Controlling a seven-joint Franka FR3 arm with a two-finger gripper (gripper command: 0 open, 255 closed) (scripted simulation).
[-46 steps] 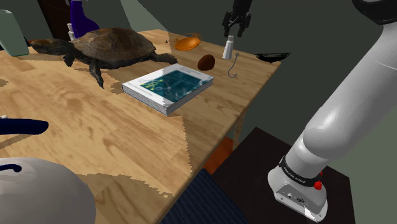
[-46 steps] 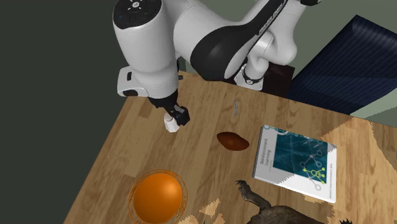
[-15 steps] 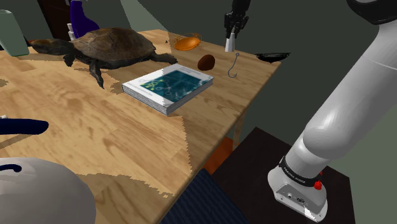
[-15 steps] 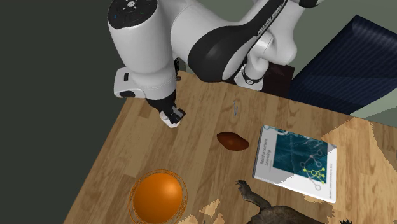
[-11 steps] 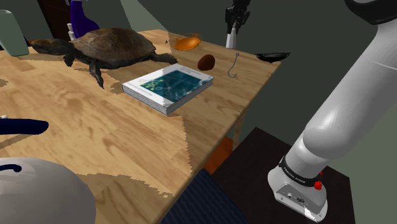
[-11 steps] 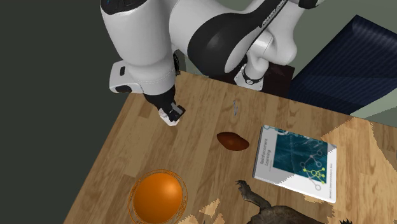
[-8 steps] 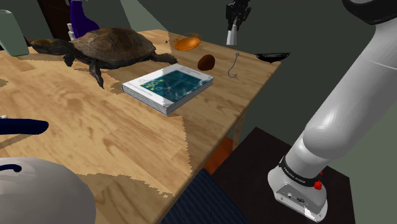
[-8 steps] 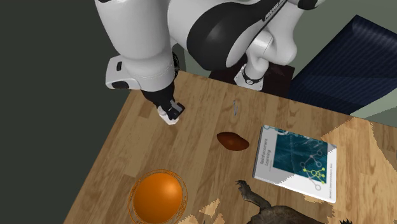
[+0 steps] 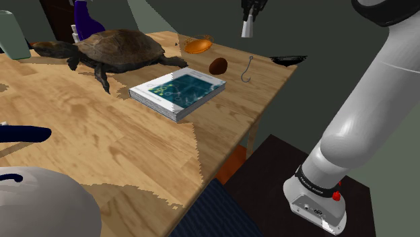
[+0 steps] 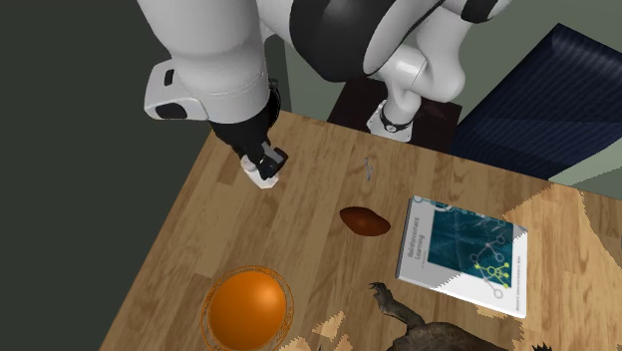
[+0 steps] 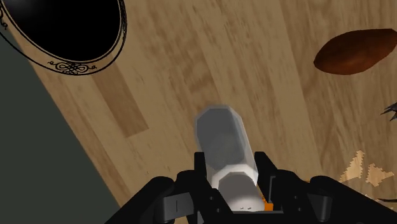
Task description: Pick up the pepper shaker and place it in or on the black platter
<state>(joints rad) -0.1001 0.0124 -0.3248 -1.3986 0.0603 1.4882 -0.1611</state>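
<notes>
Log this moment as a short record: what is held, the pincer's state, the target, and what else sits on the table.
held item: pale pepper shaker, clasped between the fingers
pincer: shut on the shaker, raised above the wooden table
target: black platter, near the table's edge
task state: shaker not yet on the platter
other items: brown oval object, book, turtle figure, orange bowl, hook

I work in a home: a wooden table (image 9: 101, 134) bearing a book (image 9: 178, 91), turtle figure (image 9: 118, 48) and bowl (image 10: 246, 308).
</notes>
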